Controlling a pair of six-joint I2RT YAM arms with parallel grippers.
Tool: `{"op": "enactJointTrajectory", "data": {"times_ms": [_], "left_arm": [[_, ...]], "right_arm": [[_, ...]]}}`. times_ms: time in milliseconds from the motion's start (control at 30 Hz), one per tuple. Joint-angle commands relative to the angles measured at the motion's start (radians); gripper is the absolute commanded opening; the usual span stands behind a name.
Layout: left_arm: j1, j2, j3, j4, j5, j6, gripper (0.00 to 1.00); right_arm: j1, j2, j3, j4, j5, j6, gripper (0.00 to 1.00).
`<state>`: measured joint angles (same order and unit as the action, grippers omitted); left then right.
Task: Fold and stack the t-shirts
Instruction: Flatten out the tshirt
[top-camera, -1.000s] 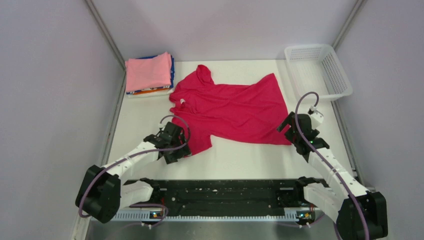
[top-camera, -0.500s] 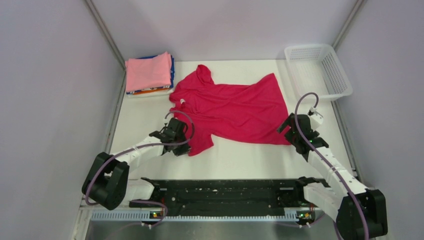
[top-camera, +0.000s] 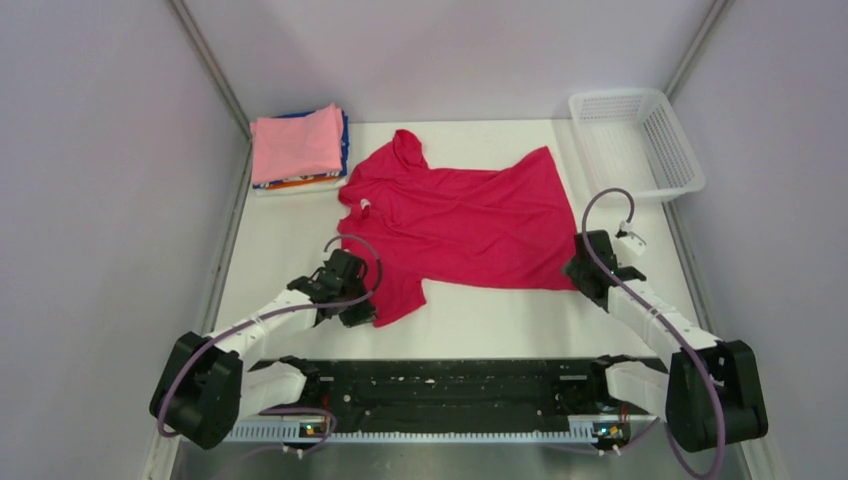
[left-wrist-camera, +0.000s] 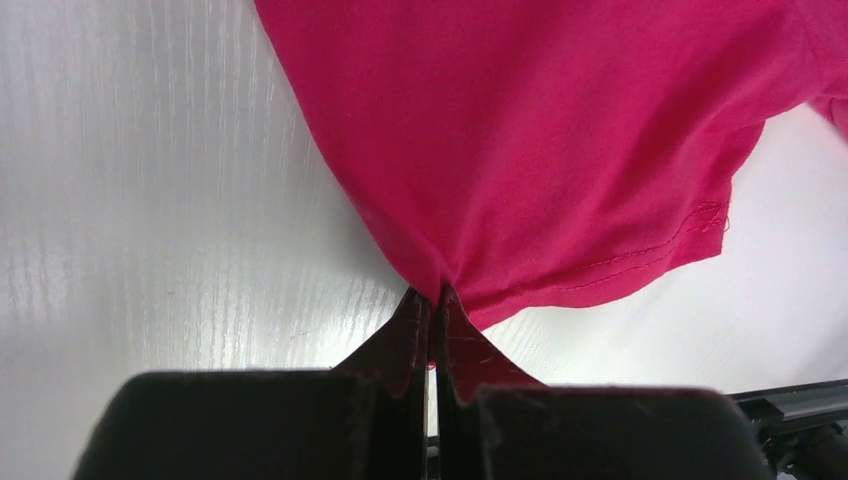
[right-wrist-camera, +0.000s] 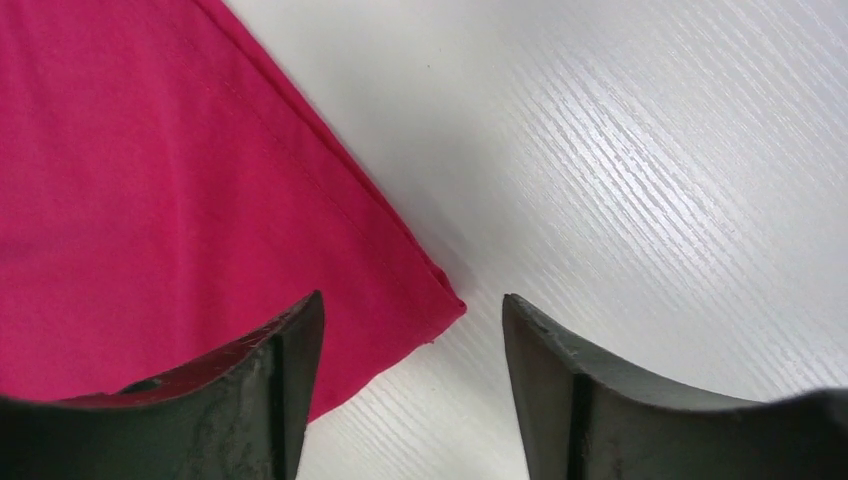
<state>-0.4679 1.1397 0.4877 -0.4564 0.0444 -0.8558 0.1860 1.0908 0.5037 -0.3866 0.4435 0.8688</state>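
1. The crimson t-shirt is pinched at its near-left edge by the left gripper. The jaws are clenched tight on a small gather of cloth beside the stitched hem, and the fabric fans out from the pinch.
2. The right gripper sits low at the shirt's near-right corner with its jaws spread well apart. The corner lies between the two fingers (the left finger over the cloth, the right one over bare table), and nothing is gripped.
3. Both arms reach forward from a black rail at the near edge of the white, faintly grained table.
4. The shirt lies spread flat across the middle of the table, slightly wrinkled, collar toward the left and one sleeve pointing to the far side.
5. In the far-left corner stands a stack of folded t-shirts with a pink t-shirt on top and blue, orange and white edges below.
6. In the far-right corner stands a white mesh basket, well apart from the shirt.
7. Plain pale walls close in the table on three sides.
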Motion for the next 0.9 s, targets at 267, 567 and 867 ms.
{"op": "enactJointTrajectory", "data": {"times_ms": [267, 567, 867], "left_arm": [[-0.009, -0.09, -0.051, -0.059, 0.045, -0.052, 0.0], [-0.008, -0.106, -0.023, -0.06, 0.025, -0.073, 0.0], [-0.008, -0.133, -0.017, -0.064, 0.002, -0.075, 0.0]], "right_arm": [[-0.048, 0.085, -0.013, 0.104, -0.014, -0.001, 0.56], [-0.05, 0.086, -0.041, 0.103, -0.087, -0.01, 0.48], [-0.05, 0.114, -0.049, 0.123, -0.107, -0.015, 0.35]]}}
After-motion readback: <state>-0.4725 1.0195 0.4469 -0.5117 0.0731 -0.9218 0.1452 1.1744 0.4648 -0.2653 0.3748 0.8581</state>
